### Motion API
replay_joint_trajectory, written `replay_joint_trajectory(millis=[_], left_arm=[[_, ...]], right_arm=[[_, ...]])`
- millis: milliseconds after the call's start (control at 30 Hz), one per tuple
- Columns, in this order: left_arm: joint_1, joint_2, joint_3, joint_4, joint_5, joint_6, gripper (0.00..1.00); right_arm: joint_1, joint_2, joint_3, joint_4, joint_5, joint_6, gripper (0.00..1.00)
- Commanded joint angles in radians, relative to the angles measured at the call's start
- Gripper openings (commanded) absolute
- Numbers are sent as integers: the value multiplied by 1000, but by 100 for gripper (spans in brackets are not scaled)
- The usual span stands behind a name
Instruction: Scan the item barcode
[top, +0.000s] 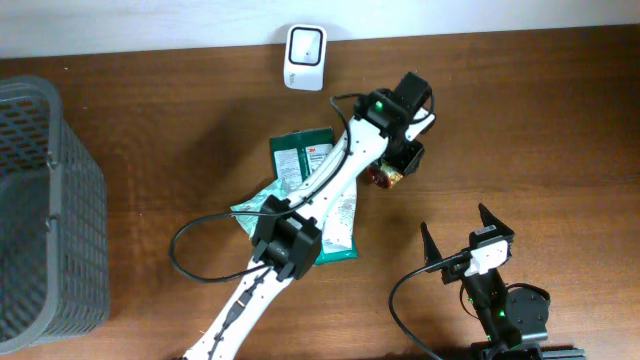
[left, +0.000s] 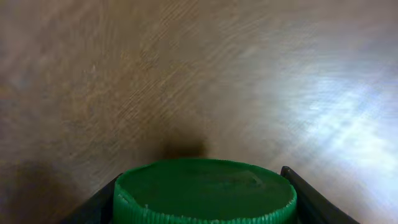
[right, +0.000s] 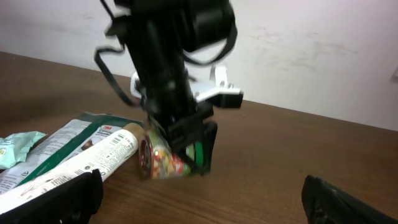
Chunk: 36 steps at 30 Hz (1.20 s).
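The left hand (top: 398, 165) is clamped on a little jar (right: 158, 158) full of colorful bits. The jar has a green lid (left: 205, 190), and the lid sits tight between the two black fingers (left: 308, 196). The jar lies on its side near the middle of the brown counter (top: 560, 120). It is very low, and I cannot tell if it touches the wood. The right hand (top: 454, 218) is near the front edge of the counter, toward the right corner. Its fingers are wide apart and hold nothing. A small white scanner (top: 304, 45) sits at the far edge of the counter, around the middle, well apart from the jar. Some green packs (top: 300, 160) lie flat just beside the jar, partly under the long white left arm. A gray basket (top: 75, 200) stands at the left edge of the counter.
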Motion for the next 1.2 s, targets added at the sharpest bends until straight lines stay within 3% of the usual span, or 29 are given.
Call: replay_joint_trajectory(millis=[0,100,267,400,667,1167], left_arm=[[5,15,14,4,-34,-74,65],[4,15,14,3,-27,-74,75],[5,15,17,-5,-24,-50,82],[5,13,96,-72,-14,88,82],[16,13,190,-201,49,240,82],[24,41,163,-132,79,246,77]], right_arm=[[6,-8,-5,-3,2,4,98],[6,-8,-5,-3,2,4,99],[6,-8,-5,-3,2,4,98],[6,-8,-5,-3,2,4,98],[6,-8,-5,-3,2,4,98],[6,-8,-5,-3,2,4,98]])
